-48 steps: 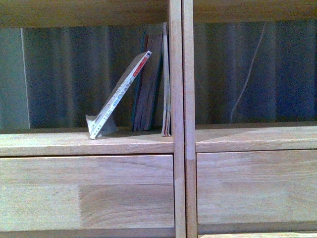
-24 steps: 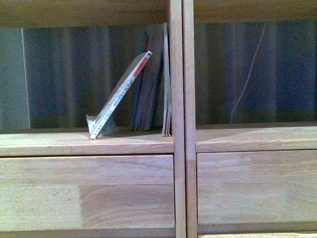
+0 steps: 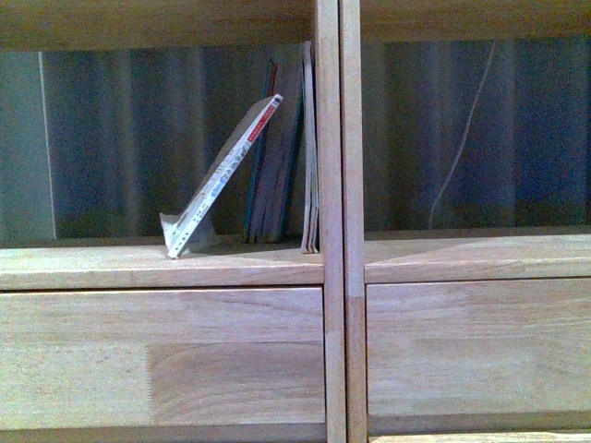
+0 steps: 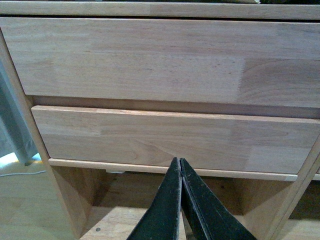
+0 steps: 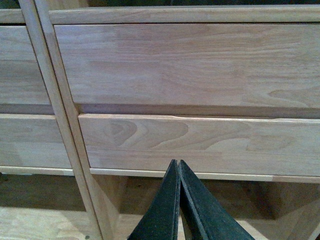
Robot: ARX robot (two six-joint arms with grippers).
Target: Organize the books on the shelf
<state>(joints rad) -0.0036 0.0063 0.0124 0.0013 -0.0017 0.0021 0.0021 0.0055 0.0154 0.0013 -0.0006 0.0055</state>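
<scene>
My left gripper (image 4: 181, 162) and right gripper (image 5: 178, 164) are both pinched together, holding nothing, each facing the drawer fronts low on the shelf (image 3: 331, 268). The books (image 3: 282, 148) stand in the left compartment against the divider; the pale booklet (image 3: 224, 175) leans on them, its red-and-white spine print too small to read.

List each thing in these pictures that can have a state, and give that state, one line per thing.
pale booklet: tilted, its top leaning against the upright books.
upright books: standing at the right end of the left compartment.
right compartment: holds no books.
drawers: shut.
left gripper: shut, holding nothing.
right gripper: shut, holding nothing.
</scene>
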